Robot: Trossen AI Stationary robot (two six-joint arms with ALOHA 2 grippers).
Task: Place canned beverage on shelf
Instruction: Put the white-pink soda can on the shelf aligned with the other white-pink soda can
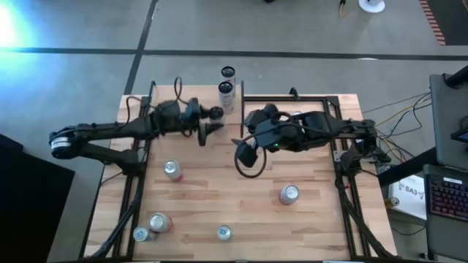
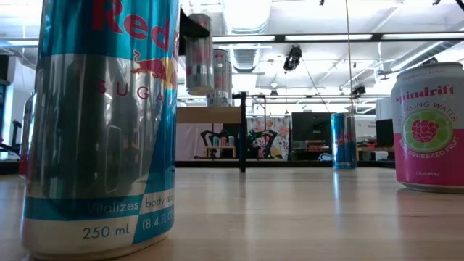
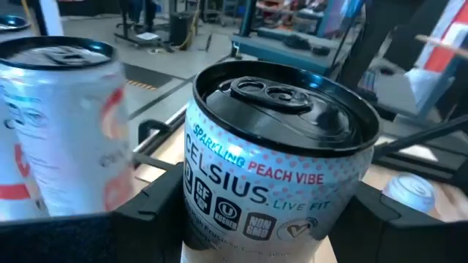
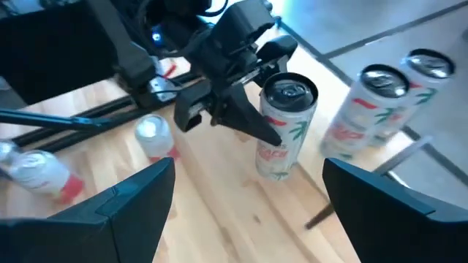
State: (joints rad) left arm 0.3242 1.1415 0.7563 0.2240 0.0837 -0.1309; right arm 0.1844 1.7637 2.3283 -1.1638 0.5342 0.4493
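Left end effector (image 1: pixel 214 121) clamped on white black-topped Celsius can (image 3: pixel 274 164) near shelf (image 1: pixel 234 102); right end effector (image 1: pixel 247 155) open over wooden counter (image 1: pixel 219 190)

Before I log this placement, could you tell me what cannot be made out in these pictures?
Low view: the Red Bull can, up close, hides everything behind it.
Left wrist view: the neighbouring can is blurred, label unreadable.
Left wrist view: the Celsius can is cut off at its base.
High view: the front can is too small to read.
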